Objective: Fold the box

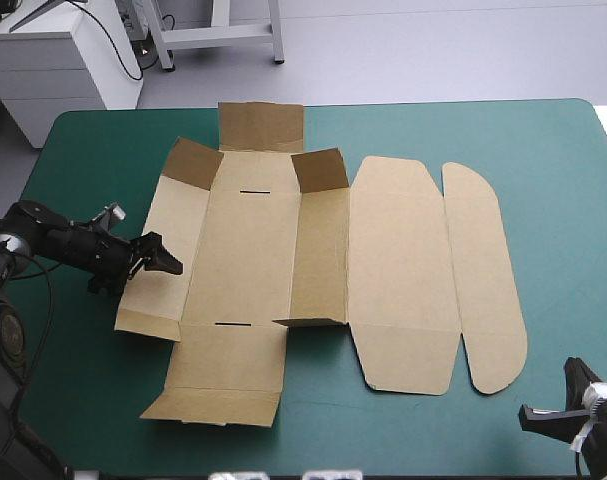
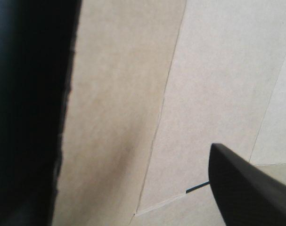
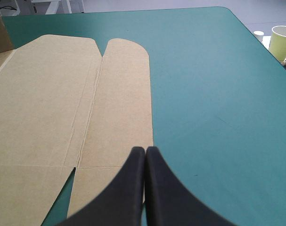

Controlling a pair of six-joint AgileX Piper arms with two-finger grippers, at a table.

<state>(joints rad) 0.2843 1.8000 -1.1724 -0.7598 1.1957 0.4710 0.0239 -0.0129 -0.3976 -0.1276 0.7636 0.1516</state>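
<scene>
Lying near the middle of the teal-green table (image 1: 563,200), the brown box (image 1: 253,250) was mostly flat. Some small corner flaps stood up. The lid and its rounded flap (image 3: 126,94) lay flat toward the right side.

The left gripper (image 1: 163,260) was at the box's left wall (image 1: 173,225). Its black fingers stood apart, with that wall's edge seeming to sit between them, not pinched.

The right gripper (image 3: 145,153) was closed on nothing. It sat by the near right corner, pointing at the rounded flap.

I think the step was lifting the left wall. Next, the left gripper would need to close on the wall, tip it up along its crease and fold it over to tuck in. The right gripper could hold the floor down.
</scene>
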